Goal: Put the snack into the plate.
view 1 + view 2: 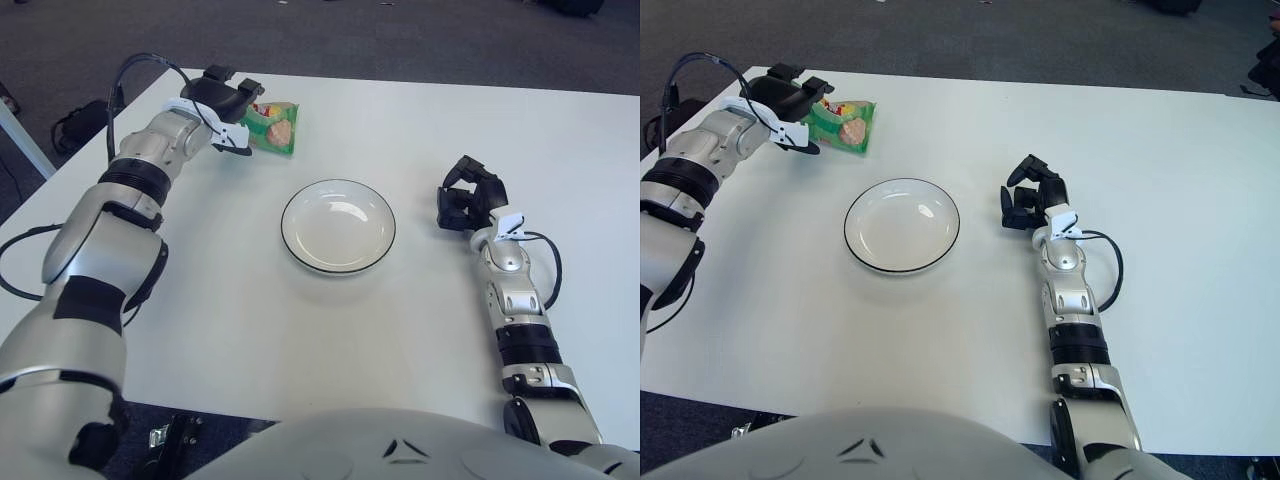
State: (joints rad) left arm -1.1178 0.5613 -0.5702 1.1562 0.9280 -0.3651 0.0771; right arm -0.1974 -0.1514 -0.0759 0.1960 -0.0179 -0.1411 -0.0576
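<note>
The snack (273, 125) is a green packet lying flat on the white table (420, 130), at the back left. My left hand (228, 108) is down at the packet's left end, with two fingers above that end and the thumb below it, spread wide and not closed on it. The white plate (338, 226) with a dark rim sits empty in the middle of the table, in front of and to the right of the packet. My right hand (466, 200) shows to the right of the plate, fingers curled, holding nothing.
A black cable (128, 80) loops off my left forearm near the table's left edge. Dark floor lies beyond the far edge, and a dark bag (80, 122) is on the floor to the left.
</note>
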